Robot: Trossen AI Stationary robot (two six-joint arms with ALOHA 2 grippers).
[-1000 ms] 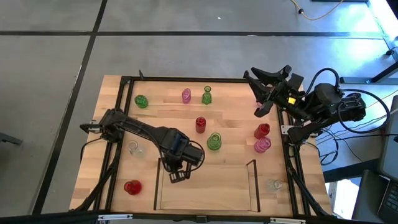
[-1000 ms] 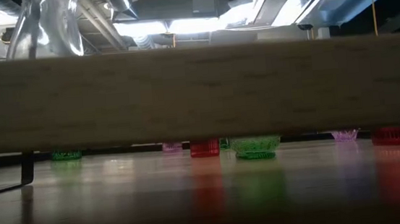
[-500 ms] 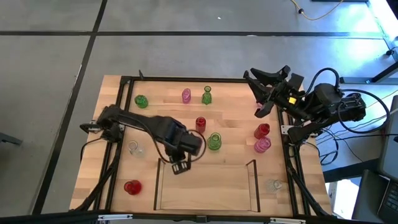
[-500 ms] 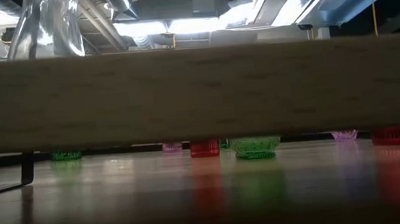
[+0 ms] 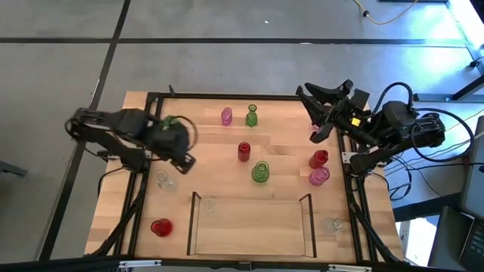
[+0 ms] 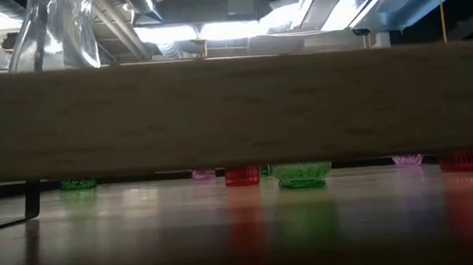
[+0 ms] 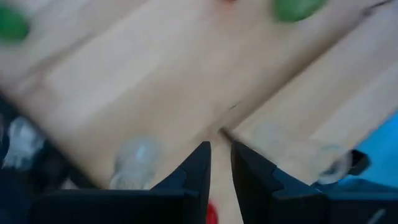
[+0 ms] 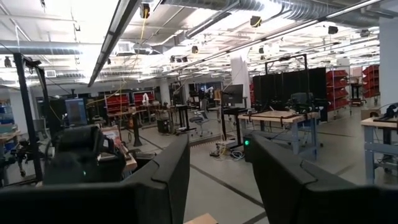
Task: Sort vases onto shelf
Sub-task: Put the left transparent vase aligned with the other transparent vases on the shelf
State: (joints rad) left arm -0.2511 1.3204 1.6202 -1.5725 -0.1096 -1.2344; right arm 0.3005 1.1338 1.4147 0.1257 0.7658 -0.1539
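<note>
My left gripper (image 5: 183, 159) hangs above the table's left part, fingers pointing down with a narrow gap (image 7: 221, 155) and nothing between them. It is near a clear vase (image 5: 162, 180) standing on the wood. Another clear vase (image 5: 209, 202) stands in the far left corner of the shelf (image 5: 306, 227). Red (image 5: 243, 151), green (image 5: 260, 171) and pink (image 5: 226, 115) vases stand on the table beyond the shelf. My right gripper (image 8: 217, 180) waits open, raised at the far right (image 5: 325, 98), looking into the room.
More vases stand about: green (image 5: 251, 116) far left, red (image 5: 318, 159) and pink (image 5: 319, 176) at the right, red (image 5: 160, 227) near left, clear (image 5: 333, 224) near right. A black frame (image 5: 144, 189) edges the tabletop. In the low view a wooden board (image 6: 234, 107) hides all but the vases' bases.
My left gripper has risen from the shelf's far left corner and swung quickly toward the table's left far side, rolling as it went. The clear vase it stood over now shows alone in that corner of the shelf. The right arm has kept still.
</note>
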